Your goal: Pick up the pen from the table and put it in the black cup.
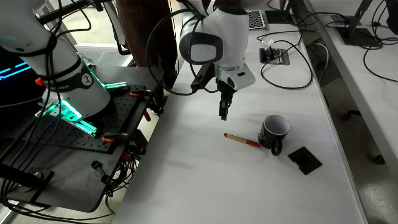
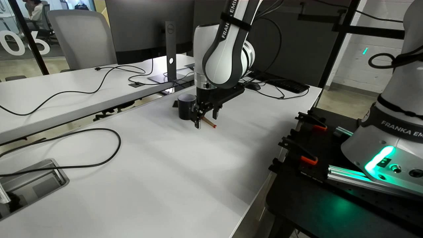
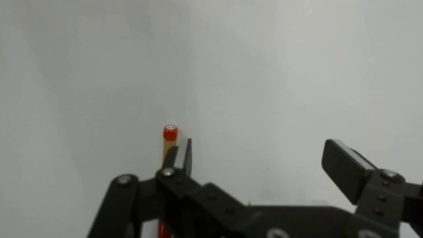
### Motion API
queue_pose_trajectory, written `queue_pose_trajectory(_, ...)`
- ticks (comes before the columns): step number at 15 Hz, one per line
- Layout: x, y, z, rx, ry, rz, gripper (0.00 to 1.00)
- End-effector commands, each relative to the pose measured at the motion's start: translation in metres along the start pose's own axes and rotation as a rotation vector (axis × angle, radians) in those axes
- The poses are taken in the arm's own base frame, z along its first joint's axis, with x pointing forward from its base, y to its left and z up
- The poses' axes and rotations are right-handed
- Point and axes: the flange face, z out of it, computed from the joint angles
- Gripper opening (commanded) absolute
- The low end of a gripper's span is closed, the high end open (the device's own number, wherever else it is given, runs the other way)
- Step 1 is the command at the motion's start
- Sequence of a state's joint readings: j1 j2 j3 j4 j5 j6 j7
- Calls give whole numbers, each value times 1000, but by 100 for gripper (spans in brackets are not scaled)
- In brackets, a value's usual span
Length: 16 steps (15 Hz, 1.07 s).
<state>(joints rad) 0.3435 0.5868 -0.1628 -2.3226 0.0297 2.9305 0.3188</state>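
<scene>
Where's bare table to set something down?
Table is bare between pen and the edge facing the robot base, and from pen to cable loop, open gripper overhead near pen. Crowded around the cup: pen end and black square close by.

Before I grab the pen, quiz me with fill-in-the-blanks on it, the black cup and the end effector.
The pen lies on the white table, partly tan, but coloured ____ at both ends.
The black cup stands ____, not tipped over.
In the wrist view, the end effector holds nothing, its jaws not shut but ____.
Missing words: red; upright; open.
</scene>
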Motion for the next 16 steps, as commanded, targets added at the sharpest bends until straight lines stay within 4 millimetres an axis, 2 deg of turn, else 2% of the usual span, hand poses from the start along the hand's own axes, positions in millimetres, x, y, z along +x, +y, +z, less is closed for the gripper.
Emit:
queue_pose_trajectory(1,1,2,1,-26,9,27,100)
queue_pose_trajectory(8,1,5,2,-59,19,67,100)
queue_pose_trajectory(12,-1,0,3,-38,13,135,100)
queue_pose_trajectory(16,-1,0,3,-39,9,111,100)
